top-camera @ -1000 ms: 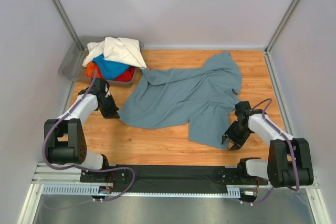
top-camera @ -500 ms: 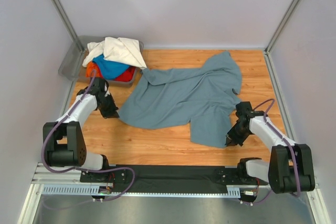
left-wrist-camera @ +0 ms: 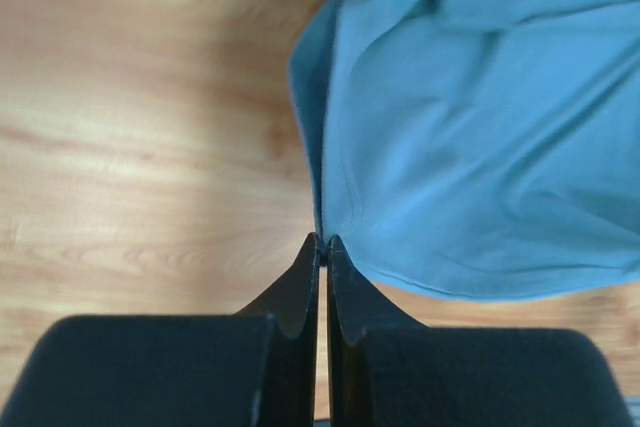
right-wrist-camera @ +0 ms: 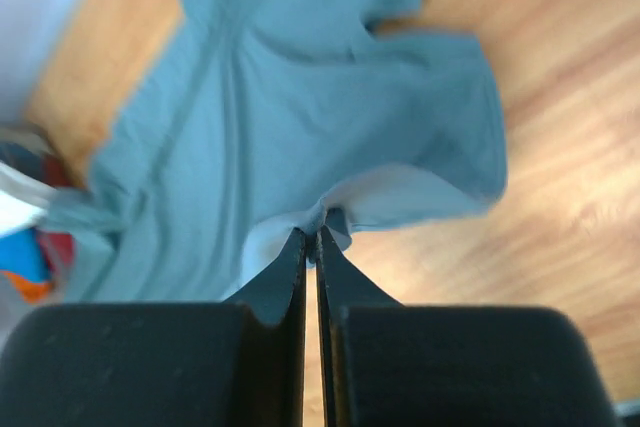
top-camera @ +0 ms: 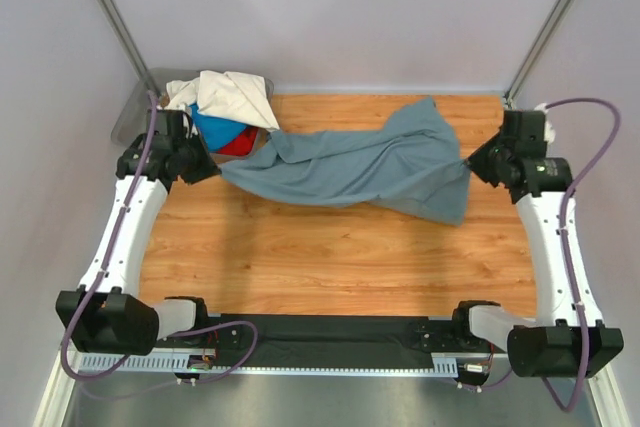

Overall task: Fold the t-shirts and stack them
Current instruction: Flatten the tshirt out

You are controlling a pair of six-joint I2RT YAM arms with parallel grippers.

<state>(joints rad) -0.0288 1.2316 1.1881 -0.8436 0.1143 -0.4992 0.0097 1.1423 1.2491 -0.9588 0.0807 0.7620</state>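
Observation:
The slate grey-blue t-shirt's near side hangs stretched between both grippers above the wooden table, sagging in the middle, and the shirt partly fills the left wrist view [left-wrist-camera: 480, 117] and the right wrist view [right-wrist-camera: 290, 107]. My left gripper [top-camera: 212, 171] is shut on the shirt's left edge, the tips pinching cloth [left-wrist-camera: 323, 243]. At the right, my right gripper [top-camera: 470, 163] is shut on a bunched edge [right-wrist-camera: 314, 231]. More t-shirts lie piled at the back left: cream-white [top-camera: 232, 95], bright blue [top-camera: 216, 128] and red-orange [top-camera: 237, 143].
A grey plastic bin [top-camera: 134, 107] holds the pile of shirts in the back left corner. White walls with metal posts close in the table on three sides. The arm bases sit on a black rail [top-camera: 330, 329] along the near edge.
Both arms have risen and drawn apart toward the back, lifting the grey-blue shirt's near side off the table and stretching it out. The right gripper closed on the shirt's edge.

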